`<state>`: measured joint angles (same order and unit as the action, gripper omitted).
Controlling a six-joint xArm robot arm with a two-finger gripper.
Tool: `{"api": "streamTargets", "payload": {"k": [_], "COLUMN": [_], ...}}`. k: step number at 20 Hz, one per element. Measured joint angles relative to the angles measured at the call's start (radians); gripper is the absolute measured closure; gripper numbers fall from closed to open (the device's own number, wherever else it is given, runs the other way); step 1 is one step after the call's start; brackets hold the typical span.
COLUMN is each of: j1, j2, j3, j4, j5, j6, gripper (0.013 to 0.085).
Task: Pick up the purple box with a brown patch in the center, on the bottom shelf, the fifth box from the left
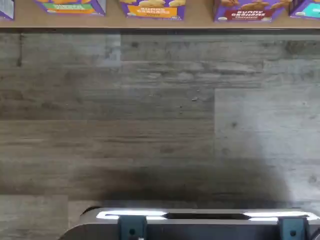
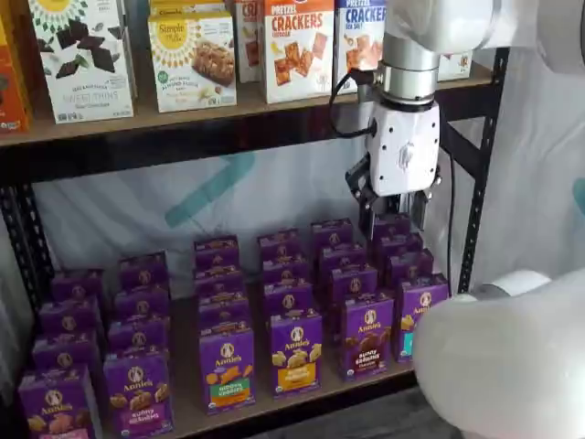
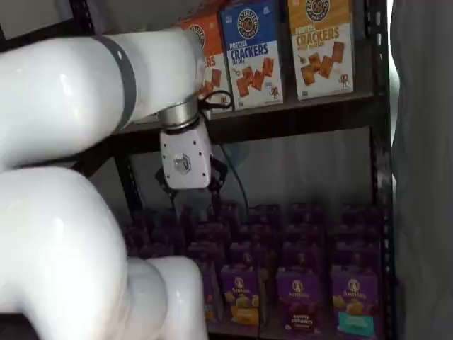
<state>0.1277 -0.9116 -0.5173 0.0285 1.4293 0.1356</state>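
The purple box (image 2: 367, 334) stands in the front row of the bottom shelf (image 2: 274, 404), with brown bunny cookies at its centre and a magenta lower band. It also shows in a shelf view (image 3: 299, 297), and its lower part shows in the wrist view (image 1: 248, 12). My gripper (image 2: 393, 219) hangs in front of the rack, above and in front of the front row of purple boxes, well above the purple box. A gap shows between its two black fingers (image 2: 364, 208) and nothing is in it. It also shows in a shelf view (image 3: 190, 190), left of and above the box.
Neighbouring purple cartons flank the box: one with a yellow-orange band (image 2: 295, 352) on its left, one with a teal band (image 2: 420, 315) on its right. Cracker boxes (image 2: 297, 46) fill the upper shelf. A black rack post (image 2: 477, 174) stands at the right. My white arm links (image 2: 498, 366) fill the foreground.
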Motion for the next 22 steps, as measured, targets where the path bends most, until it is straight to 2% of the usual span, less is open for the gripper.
{"api": "streamTargets", "payload": {"k": [11, 22], "j1": [-0.002, -0.031], "j2": [0.015, 0.153], "j3": [0.016, 0.09], "j4": [-0.016, -0.03], "j5": [-0.057, -0.283], "j6": [0.0, -0.025], "gripper": [0.013, 0.013]}}
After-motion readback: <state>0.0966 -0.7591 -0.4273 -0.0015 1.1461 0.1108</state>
